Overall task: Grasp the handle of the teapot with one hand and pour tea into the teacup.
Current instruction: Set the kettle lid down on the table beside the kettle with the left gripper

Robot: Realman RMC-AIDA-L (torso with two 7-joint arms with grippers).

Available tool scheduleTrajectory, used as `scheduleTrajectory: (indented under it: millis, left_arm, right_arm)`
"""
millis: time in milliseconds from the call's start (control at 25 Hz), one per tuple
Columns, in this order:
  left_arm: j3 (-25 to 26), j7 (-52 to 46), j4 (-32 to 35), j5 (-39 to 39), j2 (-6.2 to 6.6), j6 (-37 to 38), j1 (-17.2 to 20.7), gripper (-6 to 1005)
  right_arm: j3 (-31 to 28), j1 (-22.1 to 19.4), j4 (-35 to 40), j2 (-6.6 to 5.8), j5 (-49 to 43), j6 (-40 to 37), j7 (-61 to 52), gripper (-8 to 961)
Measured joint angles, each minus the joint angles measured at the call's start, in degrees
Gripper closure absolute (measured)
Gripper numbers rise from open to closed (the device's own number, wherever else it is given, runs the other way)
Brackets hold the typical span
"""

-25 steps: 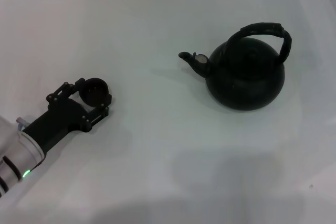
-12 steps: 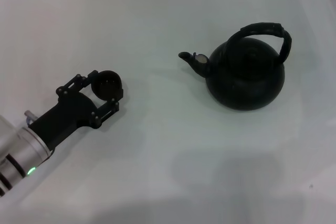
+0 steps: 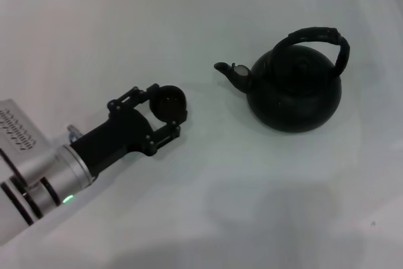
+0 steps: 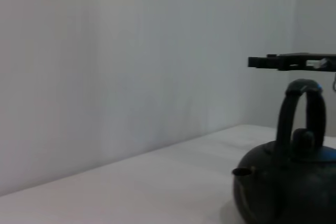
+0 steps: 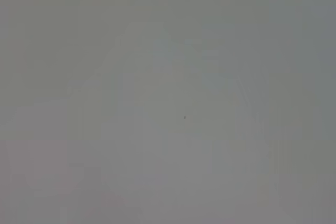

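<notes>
The black teapot (image 3: 295,90) stands right of centre on the white table, its spout (image 3: 228,72) pointing left and its arched handle (image 3: 318,37) over the top. My left gripper (image 3: 167,113) is shut on the small dark teacup (image 3: 168,103) and holds it left of the spout, about a cup's width or more away. The left wrist view shows the teapot (image 4: 286,182) with its handle (image 4: 302,111) and lid knob. The right gripper is out of the head view.
The white table (image 3: 208,206) spreads all around. A grey wall rises behind the table in the left wrist view, with the right gripper (image 4: 291,62) above the teapot. The right wrist view shows only blank grey.
My left gripper has carried the teacup to the right, toward the teapot's spout. The teapot has not moved.
</notes>
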State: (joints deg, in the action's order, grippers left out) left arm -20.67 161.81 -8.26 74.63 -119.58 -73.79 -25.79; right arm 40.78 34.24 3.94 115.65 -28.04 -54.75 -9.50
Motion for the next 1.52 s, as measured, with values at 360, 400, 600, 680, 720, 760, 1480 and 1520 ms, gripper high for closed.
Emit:
scheduleTrajectory:
  millis: [360,400,600,680,720,760,1480,1520]
  left_arm:
    - [0.3,0.0,-1.0,-1.9,-0.15,2.2,0.4,303]
    - [0.4,0.0,-1.0,-1.9,-0.15,2.3,0.5,303]
    - [0.4,0.0,-1.1,-2.0,-0.13,2.7,0.7,303]
    - [0.4,0.0,-1.1,-1.9,-0.13,3.2,0.7,303]
    - [0.4,0.0,-1.2,-1.9,-0.13,3.7,0.7,303]
    - [0.4,0.0,-1.3,-1.8,-0.12,4.0,0.7,304]
    - [0.7,0.0,-1.6,-0.8,-0.12,5.4,0.7,304]
    - [0.7,0.0,-1.6,-0.6,-0.12,5.4,0.7,304]
  right_arm:
    - [0.0,0.0,0.0,0.01,0.0,0.0,-0.1,81]
    - [0.0,0.0,0.0,0.01,0.0,0.0,-0.1,81]
    - [0.0,0.0,-0.1,0.01,0.0,0.0,-0.2,81]
    - [0.0,0.0,-0.1,0.01,0.0,0.0,-0.2,81]
    - [0.0,0.0,-0.1,0.01,0.0,0.0,-0.2,81]
    - [0.0,0.0,-0.1,0.01,0.0,0.0,-0.2,81]
    - [0.1,0.0,-0.2,0.10,0.0,-1.3,-0.2,80]
    - [0.1,0.0,-0.2,0.10,0.0,-1.3,-0.2,80]
